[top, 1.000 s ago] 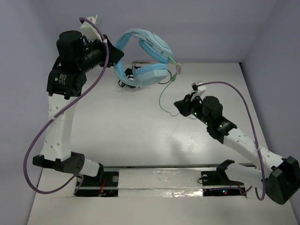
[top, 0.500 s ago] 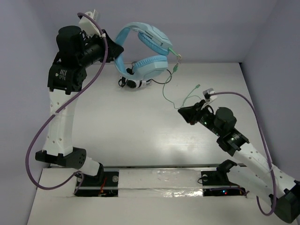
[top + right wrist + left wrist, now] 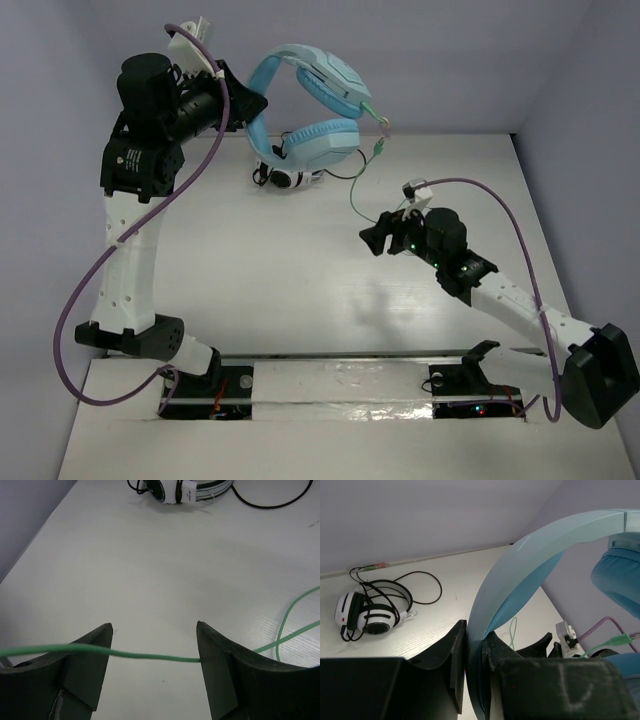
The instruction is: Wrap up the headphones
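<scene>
The left gripper (image 3: 475, 635) was clamped on the wide band of the light blue headphones (image 3: 310, 110), holding them aloft at 12 o'clock over the table (image 3: 250, 290). At their 5 o'clock the right gripper (image 3: 155, 630) stood wide open, gripping nothing, with the pale-green cable (image 3: 150, 656) running loose across its gap. This looked like mid-wrap, between grips. Next it needed to pinch the cable and loop it around the band, clear of the black-and-white headphones (image 3: 285, 177).

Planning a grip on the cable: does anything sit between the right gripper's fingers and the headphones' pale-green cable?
Nothing visible. The cable runs straight across the gap of the open right gripper, above the table.
</scene>
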